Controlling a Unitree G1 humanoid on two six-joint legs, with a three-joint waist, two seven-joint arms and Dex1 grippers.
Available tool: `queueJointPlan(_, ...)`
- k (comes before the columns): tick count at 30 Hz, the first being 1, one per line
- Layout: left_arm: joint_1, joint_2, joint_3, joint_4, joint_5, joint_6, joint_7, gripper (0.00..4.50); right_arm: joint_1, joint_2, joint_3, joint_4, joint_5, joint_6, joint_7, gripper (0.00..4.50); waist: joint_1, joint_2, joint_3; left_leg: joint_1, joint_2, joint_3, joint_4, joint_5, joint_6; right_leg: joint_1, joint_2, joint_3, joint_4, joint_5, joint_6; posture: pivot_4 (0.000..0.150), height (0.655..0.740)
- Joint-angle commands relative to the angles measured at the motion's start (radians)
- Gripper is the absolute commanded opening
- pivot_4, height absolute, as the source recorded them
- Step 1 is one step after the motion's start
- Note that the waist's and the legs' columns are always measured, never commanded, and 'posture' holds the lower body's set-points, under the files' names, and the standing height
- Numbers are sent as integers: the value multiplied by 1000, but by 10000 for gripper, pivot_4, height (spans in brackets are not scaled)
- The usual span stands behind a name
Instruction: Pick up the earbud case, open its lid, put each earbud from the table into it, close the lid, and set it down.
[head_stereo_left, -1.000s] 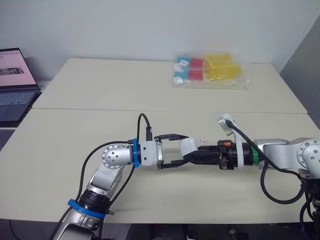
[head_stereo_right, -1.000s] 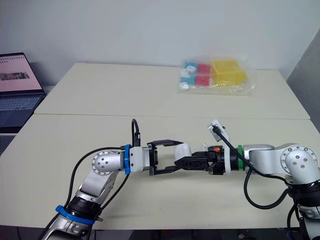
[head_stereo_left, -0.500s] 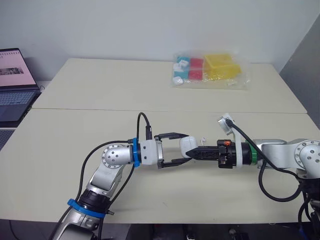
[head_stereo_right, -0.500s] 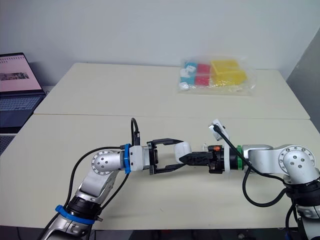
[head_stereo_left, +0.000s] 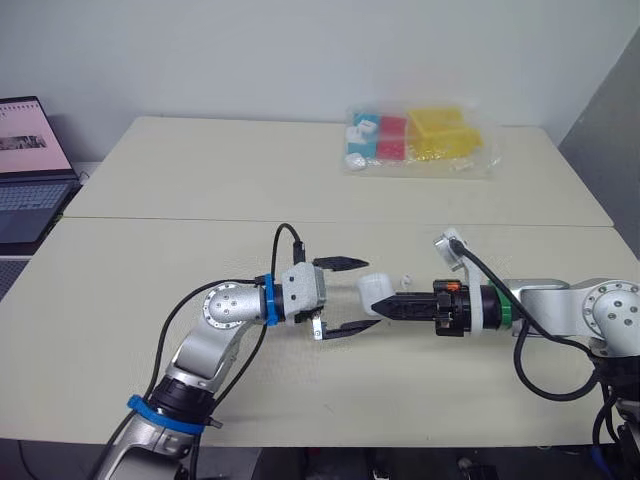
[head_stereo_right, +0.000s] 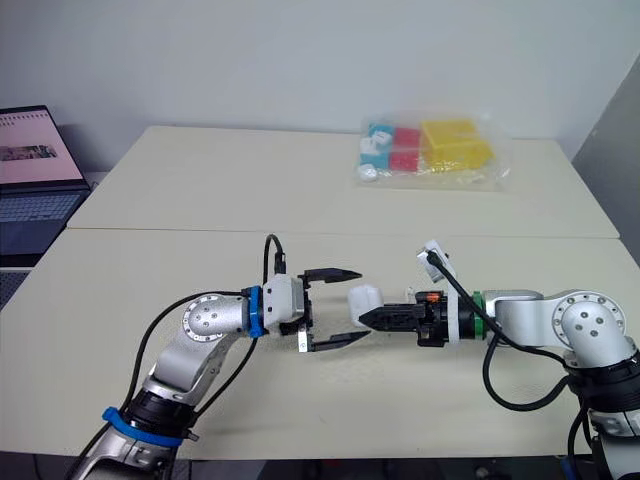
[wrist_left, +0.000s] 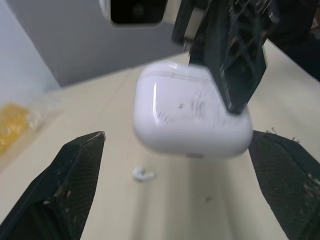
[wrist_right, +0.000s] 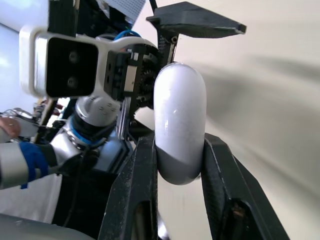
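**Case in hand, lid not yet open**

I judge the first step done: the earbud case (head_stereo_left: 375, 291) is off the tabletop (head_stereo_left: 200, 170) and clamped in my right jaws. In the right wrist view the two black fingers (wrist_right: 137, 195) press its flat sides near one end, and the rounded rest of it sticks out toward my left arm. The lid looks closed. In the left wrist view I can make out a thin seam near one end but no gap. Opening it, loading the earbuds, closing it and setting it down are all left to do.

One earbud (head_stereo_left: 406, 279) lies on the tabletop at about 2 o'clock from the case in the head view, close by and untouched. I cannot make out a second one.

My left jaws are spread wide and hold nothing. In the head view the case sits at 3 o'clock from their mouth, right at the fingertips. One finger reaches past it at 12 o'clock and the other at 6 o'clock. In the left wrist view the case hangs between those fingers (wrist_left: 75, 170) with clear space on the left side only, touching neither.
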Motion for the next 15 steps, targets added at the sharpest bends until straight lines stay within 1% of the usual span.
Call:
queueJointPlan(1, -41, 51, 19, -91, -86, 306, 14, 45000, -46, -45, -29, -14, -110, 20, 90, 7615, 0, 0, 0, 0, 0, 0, 0, 0, 0, 0, 0, 0, 0, 0, 0, 1500, 7354)
queueJointPlan(3, -71, 89, 16, -134, -136, 499, 12, 45000, -93, -102, -8, -24, -251, 34, 192, 7615, -1, 0, 0, -1, 0, 0, 0, 0, 0, -1, 0, 0, 0, 0, 0, 1500, 7354)
queueJointPlan(4, -83, 106, 14, -160, -170, 569, -2, 45000, -134, -155, 39, -53, -375, 15, 282, 7615, -2, 0, 0, -1, 0, -1, 0, 0, 0, -1, 0, 0, 1, 0, 0, 1500, 7354)
queueJointPlan(6, -102, 129, 7, -196, -202, 652, -16, 45000, -196, -226, 118, -92, -560, -35, 434, 7615, -2, 1, 0, 0, -1, 0, 0, 0, 0, -2, 0, 0, 0, 0, 0, 1500, 7354)
queueJointPlan(8, -124, 115, -4, -224, -201, 685, 15, 45000, -268, -289, 228, -137, -775, -141, 590, 7615, -2, 1, 1, 0, 0, -1, -1, 0, 0, -1, 0, 0, -1, 0, 0, 1500, 7354)
queueJointPlan(9, -133, 101, -4, -231, -198, 696, 36, 45000, -292, -305, 266, -146, -854, -183, 650, 7615, -2, 2, 1, 0, 0, -1, -1, 0, 0, -2, 1, 0, -1, 0, 0, 1500, 7354)
queueJointPlan(10, -146, 79, -1, -233, -198, 715, 64, 45000, -312, -312, 299, -149, -920, -220, 705, 7615, -2, 1, 1, 0, 0, -1, -2, 0, 0, -3, 1, 0, -1, -1, -1, 1500, 7354)
queueJointPlan(13, -170, 65, -35, -249, -172, 721, 75, 45000, -349, -324, 395, -155, -1118, -329, 841, 7615, -1, 1, 1, -1, 0, -2, -1, 0, 0, -3, 2, 0, -1, -1, -1, 1500, 7354)
queueJointPlan(15, -182, 43, -36, -241, -155, 735, 119, 45000, -355, -310, 413, -150, -1183, -356, 894, 7615, 0, 1, 1, -1, 0, -1, -1, 0, 0, -2, 2, 0, -1, -1, -1, 1500, 7354)
